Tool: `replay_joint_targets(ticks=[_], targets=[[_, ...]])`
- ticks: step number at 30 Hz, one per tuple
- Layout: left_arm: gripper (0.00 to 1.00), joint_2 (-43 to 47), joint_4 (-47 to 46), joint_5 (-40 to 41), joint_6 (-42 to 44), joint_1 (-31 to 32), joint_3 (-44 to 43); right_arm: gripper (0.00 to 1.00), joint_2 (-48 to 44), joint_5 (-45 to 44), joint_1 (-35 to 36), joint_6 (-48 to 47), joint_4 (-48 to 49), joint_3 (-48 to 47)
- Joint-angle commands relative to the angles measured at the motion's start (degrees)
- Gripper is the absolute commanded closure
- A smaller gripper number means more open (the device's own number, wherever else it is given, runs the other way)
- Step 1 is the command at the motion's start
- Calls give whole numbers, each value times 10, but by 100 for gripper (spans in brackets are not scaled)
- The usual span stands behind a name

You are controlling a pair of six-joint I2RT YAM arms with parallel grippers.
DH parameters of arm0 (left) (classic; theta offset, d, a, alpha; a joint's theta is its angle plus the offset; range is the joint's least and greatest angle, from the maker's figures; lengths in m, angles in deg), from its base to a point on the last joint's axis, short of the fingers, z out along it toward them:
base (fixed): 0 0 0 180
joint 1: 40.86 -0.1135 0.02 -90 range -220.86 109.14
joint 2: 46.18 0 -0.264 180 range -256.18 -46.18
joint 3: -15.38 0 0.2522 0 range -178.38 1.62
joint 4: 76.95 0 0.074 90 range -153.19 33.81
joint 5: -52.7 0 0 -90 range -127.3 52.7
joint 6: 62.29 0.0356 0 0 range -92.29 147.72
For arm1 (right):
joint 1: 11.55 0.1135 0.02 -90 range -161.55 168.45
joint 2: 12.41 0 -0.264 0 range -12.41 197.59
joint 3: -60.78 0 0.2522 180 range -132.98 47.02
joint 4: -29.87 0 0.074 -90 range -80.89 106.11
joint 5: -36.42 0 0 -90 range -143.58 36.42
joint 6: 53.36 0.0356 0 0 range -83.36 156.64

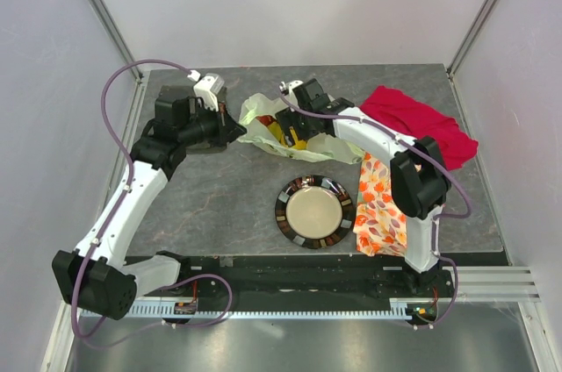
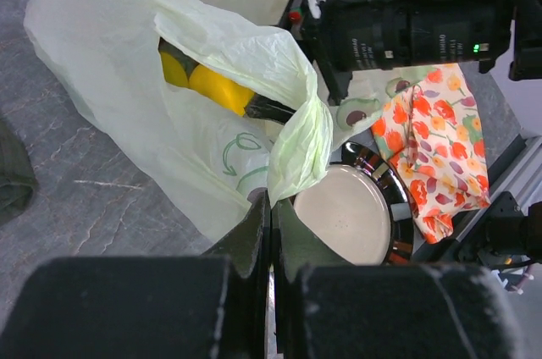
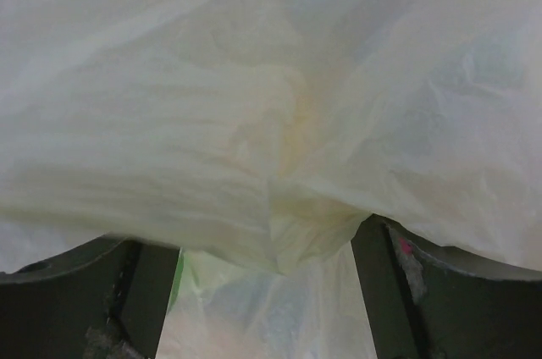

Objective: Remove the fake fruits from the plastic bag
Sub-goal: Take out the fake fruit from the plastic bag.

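The pale yellow-green plastic bag (image 1: 329, 146) lies at the back middle of the table with its mouth facing left. My left gripper (image 1: 235, 131) is shut on a fold of the bag's rim (image 2: 298, 149) and holds the mouth up. Inside the bag, yellow fake fruits (image 2: 213, 86) show in the left wrist view; a red one shows in the top view. My right gripper (image 1: 292, 131) reaches into the bag's mouth. Its jaws stand open (image 3: 267, 291) with plastic film draped over and between the fingers (image 3: 383, 278), and yellow fruit shows between them.
A dark-rimmed plate (image 1: 314, 211) with a cream centre sits in front of the bag. An orange-flowered cloth (image 1: 379, 203) lies right of the plate. A red cloth (image 1: 420, 122) lies at the back right. An olive-grey cloth (image 2: 12, 177) lies under my left arm.
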Motion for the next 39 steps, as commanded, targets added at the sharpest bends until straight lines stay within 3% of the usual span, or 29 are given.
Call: replay_joint_targets(ticks=[1,14,17,18,21,24,34,39], targets=[[98,44,20,-9,16,-3,1,14,24,-60,11,46,6,-57],[99,67,37,-15,25,-3,48,13,120,-82,33,76,5,-95],[98,69,34,-14,20,-3,53,32,122,-92,34,64,5,-98],[98,68,31,-14,21,-3,54,44,118,-91,34,58,5,-98],[98,63,21,-13,21,-3,56,60,89,-81,32,32,5,-91],[98,49,13,-15,21,-3,54,67,39,-62,31,11,7,-85],[98,-26,-2,-8,43,-3,-13,72,-163,162,25,-106,13,19],[98,-44,-3,-7,60,-5,-35,74,-219,161,24,-156,21,63]])
